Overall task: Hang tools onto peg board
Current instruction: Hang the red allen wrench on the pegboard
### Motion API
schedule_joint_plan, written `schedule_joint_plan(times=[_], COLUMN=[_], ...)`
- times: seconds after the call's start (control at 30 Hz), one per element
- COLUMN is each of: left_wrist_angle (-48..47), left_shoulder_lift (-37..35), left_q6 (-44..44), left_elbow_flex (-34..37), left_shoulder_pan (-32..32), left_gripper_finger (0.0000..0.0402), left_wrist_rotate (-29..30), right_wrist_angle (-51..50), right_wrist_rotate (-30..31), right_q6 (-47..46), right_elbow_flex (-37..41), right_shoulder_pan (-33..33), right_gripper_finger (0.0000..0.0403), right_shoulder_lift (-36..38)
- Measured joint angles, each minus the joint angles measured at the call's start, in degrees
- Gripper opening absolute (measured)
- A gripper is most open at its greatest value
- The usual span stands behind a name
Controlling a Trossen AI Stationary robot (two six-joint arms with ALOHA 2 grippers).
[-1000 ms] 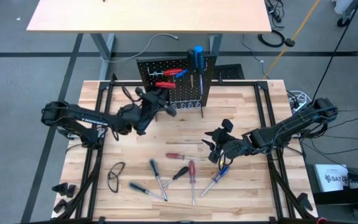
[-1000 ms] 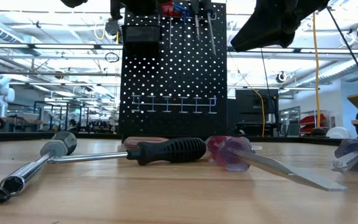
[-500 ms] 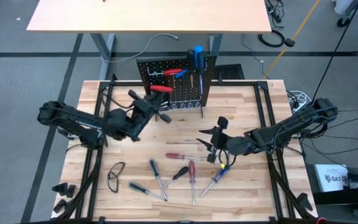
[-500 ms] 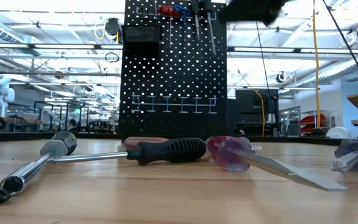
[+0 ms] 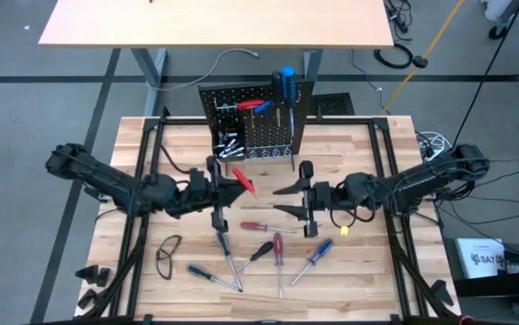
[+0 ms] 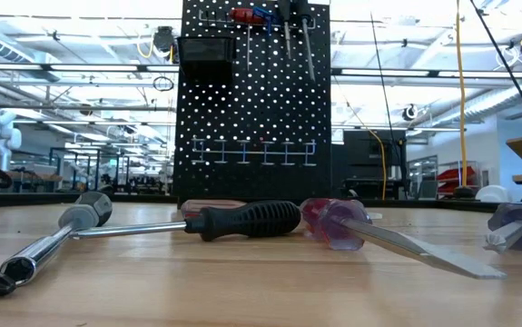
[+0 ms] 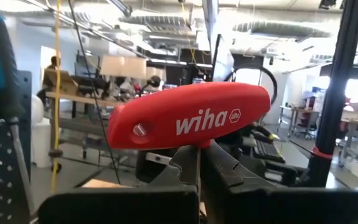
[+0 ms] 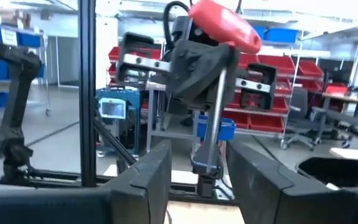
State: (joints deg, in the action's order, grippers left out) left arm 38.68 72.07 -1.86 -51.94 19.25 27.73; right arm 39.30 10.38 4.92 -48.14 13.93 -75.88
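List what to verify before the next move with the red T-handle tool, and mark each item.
1. Left gripper hold on the red T-handle tool: jaws shut on the shaft under the handle. Ok.
2. Right gripper: jaws apart, nothing between them. Ok.
3. Gap between the two grippers, which face each other over the table: apart. Ok.
4. Free hooks on the peg board: the middle row is bare. Ok.
5. Shaft tip clear of the screwdrivers lying below: cannot tell.

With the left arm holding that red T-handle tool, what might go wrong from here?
The left claw is shut on the red T-handle tool by its thin shaft, so it might pivot or slip. The right claw faces it closely; the arms could collide. Screwdrivers below could be knocked.
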Motion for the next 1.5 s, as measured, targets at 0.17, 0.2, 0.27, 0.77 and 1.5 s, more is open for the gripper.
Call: schedule_joint_plan(times=[0.17, 0.2, 0.27, 0.77, 1.5], left_wrist_angle=[0.73, 1.16, 2.40, 2.84, 1.01], left_shoulder_lift=[2.80, 3.96, 6.24, 9.66, 9.68], left_q6=[2.56, 3.01, 3.14, 4.54, 4.16], left_elbow_flex=[0.02, 0.02, 0.06, 0.06, 0.06], left_shoulder_pan=[-0.88, -1.36, -1.90, -2.33, -2.67], left_gripper_finger=[0.0001, 0.0001, 0.0001, 0.0001, 0.0006], left_wrist_rotate=[-0.83, -1.18, -1.74, -3.59, -4.80], right_wrist_angle=[-0.31, -0.07, -0.31, -2.17, -6.12], right_wrist_rotate=[-0.36, -0.39, -0.52, 0.23, 0.18], right_q6=[-3.87, -4.55, -5.43, -6.33, -9.00], right_elbow_flex=[-0.02, -0.02, -0.02, 0.00, 0.00], right_shoulder_pan=[-0.89, -0.95, -1.13, -1.26, -1.92], right_gripper_finger=[0.0144, 0.0144, 0.0144, 0.0144, 0.0014], right_shoulder_lift=[-1.34, -1.95, -2.92, -4.76, -4.76])
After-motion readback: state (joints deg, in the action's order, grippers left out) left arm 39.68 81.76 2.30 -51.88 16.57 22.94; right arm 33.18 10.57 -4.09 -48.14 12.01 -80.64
